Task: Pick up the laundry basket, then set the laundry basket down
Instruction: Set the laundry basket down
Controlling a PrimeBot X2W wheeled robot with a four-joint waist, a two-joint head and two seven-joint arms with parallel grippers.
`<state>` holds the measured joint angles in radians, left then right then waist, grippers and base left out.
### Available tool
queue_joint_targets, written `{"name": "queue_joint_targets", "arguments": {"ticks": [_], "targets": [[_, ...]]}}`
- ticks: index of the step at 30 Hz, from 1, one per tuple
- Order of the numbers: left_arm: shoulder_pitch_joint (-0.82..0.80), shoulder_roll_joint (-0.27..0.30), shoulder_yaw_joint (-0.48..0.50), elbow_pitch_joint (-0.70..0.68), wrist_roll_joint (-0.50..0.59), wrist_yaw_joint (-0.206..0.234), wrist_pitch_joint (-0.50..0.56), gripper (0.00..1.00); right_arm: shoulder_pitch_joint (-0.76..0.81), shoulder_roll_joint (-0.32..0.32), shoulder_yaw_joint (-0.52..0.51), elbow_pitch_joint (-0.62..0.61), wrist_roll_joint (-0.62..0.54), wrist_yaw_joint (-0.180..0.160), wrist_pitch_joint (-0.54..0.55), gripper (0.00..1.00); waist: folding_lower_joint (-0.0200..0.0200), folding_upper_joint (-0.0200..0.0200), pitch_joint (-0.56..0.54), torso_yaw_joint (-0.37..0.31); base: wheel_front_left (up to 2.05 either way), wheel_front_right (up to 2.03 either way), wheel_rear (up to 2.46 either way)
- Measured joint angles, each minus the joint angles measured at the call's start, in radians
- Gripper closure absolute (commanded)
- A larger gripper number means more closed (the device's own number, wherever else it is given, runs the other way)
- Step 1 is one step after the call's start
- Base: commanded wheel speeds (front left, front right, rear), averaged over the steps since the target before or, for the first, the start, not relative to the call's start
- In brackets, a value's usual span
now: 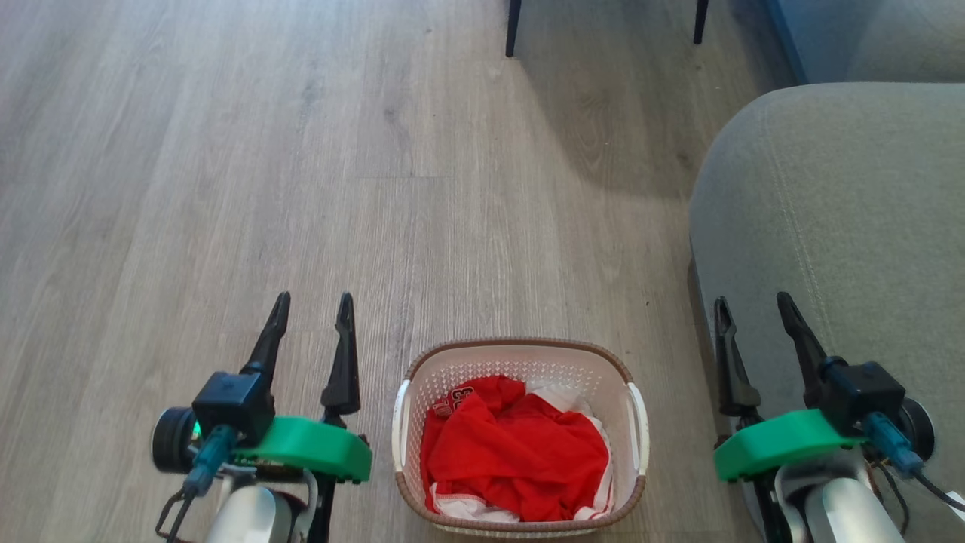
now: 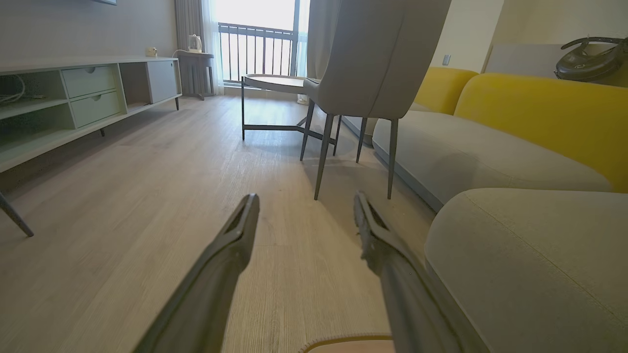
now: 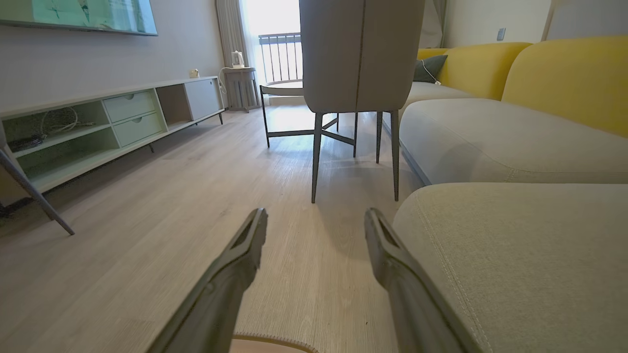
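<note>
On the wooden floor point(image 1: 226, 188), between the two arms, the laundry basket point(image 1: 519, 344) sits upright, its brown rim and white side handles touched by neither claw. Crumpled red-and-white clothes point(image 1: 520, 445) lie inside it. Just beside the basket's left handle, the left claw point(image 1: 314, 300) hovers with its fingers spread apart, holding nothing. Near the other handle, the right claw point(image 1: 752, 300) is equally spread and empty, showing against the edge of a grey sofa point(image 1: 844, 226). Dark chair legs point(image 1: 513, 30) stand well beyond.
</note>
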<state>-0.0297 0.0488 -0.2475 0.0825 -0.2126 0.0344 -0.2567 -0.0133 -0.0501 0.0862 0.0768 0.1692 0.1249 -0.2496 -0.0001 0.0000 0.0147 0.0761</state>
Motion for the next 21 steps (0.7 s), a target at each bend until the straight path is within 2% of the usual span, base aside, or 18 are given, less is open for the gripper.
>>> {"name": "queue_joint_targets", "arguments": {"ticks": [21], "targets": [[0.006,0.000,-0.001,-0.003,-0.037,-0.017,0.000,0.00,0.000,0.000,-0.004,-0.001,0.000,0.000,0.000,0.00,0.0000,0.0000,-0.002,-0.019,0.00,0.00,0.00]]}}
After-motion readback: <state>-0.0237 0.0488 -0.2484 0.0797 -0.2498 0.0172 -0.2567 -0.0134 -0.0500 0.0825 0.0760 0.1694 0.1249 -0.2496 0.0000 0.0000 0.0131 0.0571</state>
